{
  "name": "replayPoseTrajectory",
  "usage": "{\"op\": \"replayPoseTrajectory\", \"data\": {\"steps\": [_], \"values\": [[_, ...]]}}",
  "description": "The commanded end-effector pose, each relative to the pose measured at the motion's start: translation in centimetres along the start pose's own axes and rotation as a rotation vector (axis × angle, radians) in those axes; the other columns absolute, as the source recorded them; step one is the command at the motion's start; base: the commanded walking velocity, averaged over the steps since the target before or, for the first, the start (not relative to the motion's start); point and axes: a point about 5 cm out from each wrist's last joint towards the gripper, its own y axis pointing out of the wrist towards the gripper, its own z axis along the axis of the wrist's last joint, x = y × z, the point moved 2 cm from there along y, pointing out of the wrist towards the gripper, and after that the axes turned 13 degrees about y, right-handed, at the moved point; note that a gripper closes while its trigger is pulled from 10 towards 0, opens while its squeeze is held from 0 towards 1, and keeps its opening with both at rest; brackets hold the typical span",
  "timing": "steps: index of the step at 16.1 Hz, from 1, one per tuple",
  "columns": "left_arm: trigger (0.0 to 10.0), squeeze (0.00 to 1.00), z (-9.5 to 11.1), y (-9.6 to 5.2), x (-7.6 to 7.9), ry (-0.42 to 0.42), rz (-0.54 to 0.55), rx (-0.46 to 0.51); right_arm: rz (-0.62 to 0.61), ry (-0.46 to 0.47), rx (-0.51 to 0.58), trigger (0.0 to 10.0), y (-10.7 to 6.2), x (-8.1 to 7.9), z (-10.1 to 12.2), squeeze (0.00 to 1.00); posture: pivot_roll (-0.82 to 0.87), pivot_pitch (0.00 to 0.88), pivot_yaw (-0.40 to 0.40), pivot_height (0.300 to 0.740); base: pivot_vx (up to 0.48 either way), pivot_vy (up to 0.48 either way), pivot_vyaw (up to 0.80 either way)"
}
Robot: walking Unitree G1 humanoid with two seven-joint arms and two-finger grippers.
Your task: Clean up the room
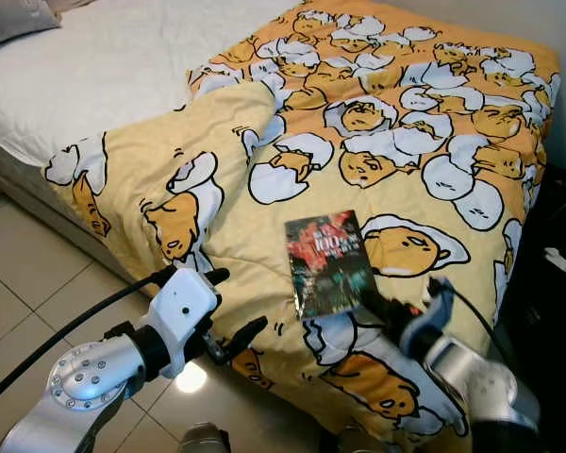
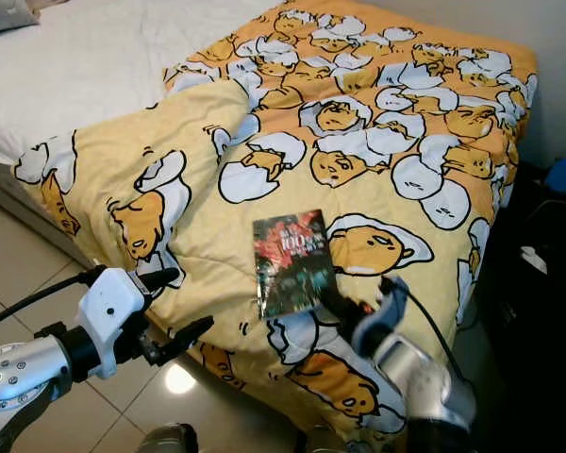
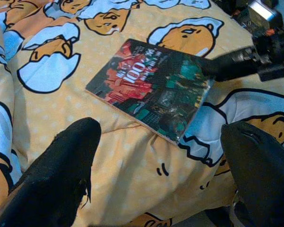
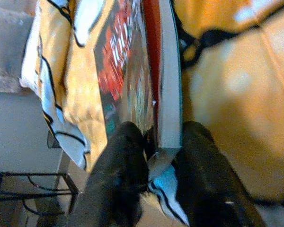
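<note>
Book [image 1: 327, 263] on the bed's quilt [image 1: 406, 113] is gripped at its corner by the right end effector [image 1: 377, 304]; the left end effector [image 1: 234, 307] is held open nearby

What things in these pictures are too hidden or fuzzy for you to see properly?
- The book: its cover words are too small in the eye views and too blurred in the right wrist view.
- The right tool: its fingers pinch the book's corner, hiding that corner.
- Dark things on the floor right of the bed: cut off by the eye views' edge.
- The left tool: its finger bases run off the left wrist view.
</note>
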Motion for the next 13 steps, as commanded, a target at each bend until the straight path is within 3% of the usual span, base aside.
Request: {"op": "replayPoseTrajectory", "data": {"steps": [1,4,9,10,11,13], "values": [[10.0,0.48,-0.2,-0.1,-0.1,0.011,0.006,-0.014,0.0,0.009,0.01,10.0,0.5,-0.2,0.0,1.0,0.15,0.096,-0.039,0.74,0.0,0.0,0.0],[10.0,0.48,-0.3,-0.2,-0.2,0.009,0.012,-0.017,0.014,0.053,0.003,10.0,1.7,-1.0,-0.9,1.0,0.15,0.095,-0.039,0.74,0.0,0.0,0.0],[10.0,0.48,-0.4,0.0,-0.2,0.009,0.012,-0.019,-0.09,0.084,0.017,10.0,3.5,0.7,-2.2,1.0,0.15,0.11,-0.031,0.74,0.0,0.0,0.0],[10.0,0.48,-0.4,0.0,-0.2,0.009,0.011,-0.02,-0.122,0.088,0.031,10.0,3.7,1.3,-2.4,0.71,0.15,0.113,-0.03,0.74,0.0,0.0,0.0],[10.0,0.48,-0.4,0.0,-0.2,0.009,0.011,-0.02,-0.131,0.09,0.038,10.0,3.8,1.4,-2.4,0.05,0.16,0.114,-0.029,0.74,0.0,0.0,0.0],[10.0,0.48,-0.4,0.1,-0.1,0.008,0.011,-0.019,-0.126,0.15,0.084,10.0,4.6,1.6,-2.4,0.0,0.16,0.119,-0.027,0.74,0.0,0.0,0.0]]}}
